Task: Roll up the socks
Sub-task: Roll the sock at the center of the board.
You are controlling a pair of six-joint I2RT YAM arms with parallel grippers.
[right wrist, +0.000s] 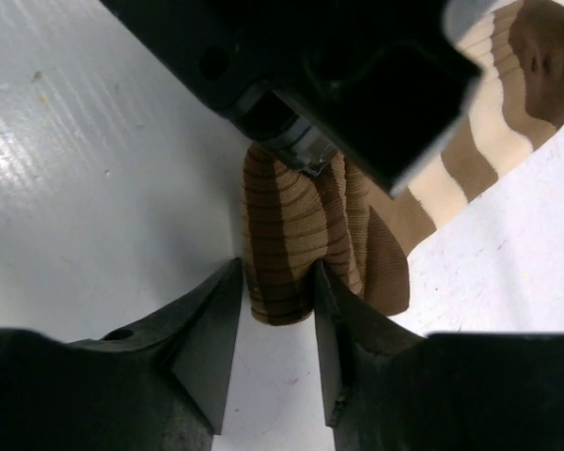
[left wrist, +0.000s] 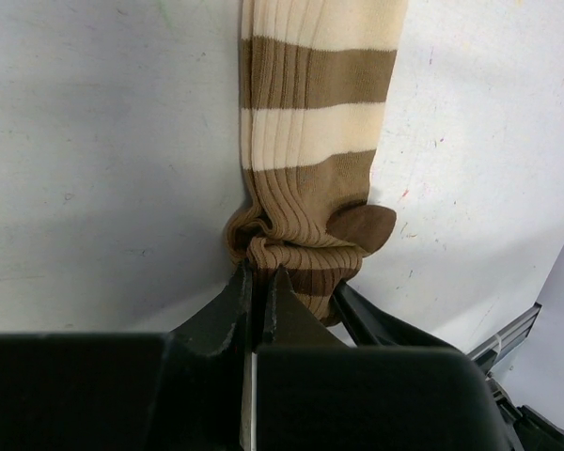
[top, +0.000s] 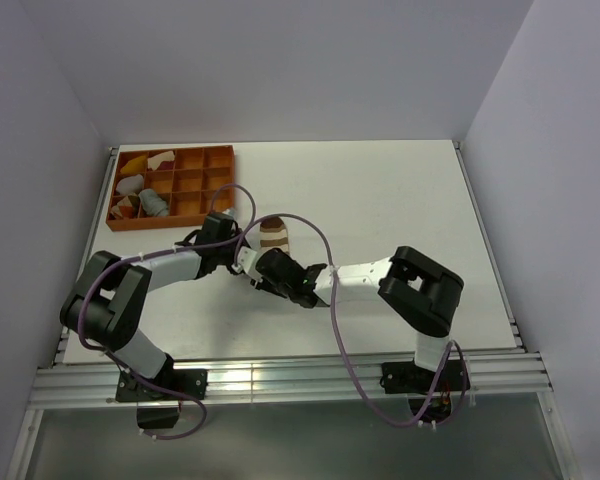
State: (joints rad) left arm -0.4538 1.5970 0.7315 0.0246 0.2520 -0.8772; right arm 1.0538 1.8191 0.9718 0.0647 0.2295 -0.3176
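The brown sock with white stripes (top: 274, 236) lies on the white table, its near end bunched into a small roll. My left gripper (top: 252, 256) is shut on that rolled end; in the left wrist view its jaws (left wrist: 259, 274) pinch the brown fabric (left wrist: 315, 122). My right gripper (top: 272, 262) meets it from the other side, and in the right wrist view its jaws (right wrist: 277, 282) are closing on the roll (right wrist: 282, 235). A grey bundle (top: 152, 203), seemingly the grey sock, lies in the tray.
An orange compartment tray (top: 170, 222) stands at the back left and holds yellow and white cloth pieces (top: 132, 186). Purple cables loop over both arms above the table. The aluminium rail runs along the near edge.
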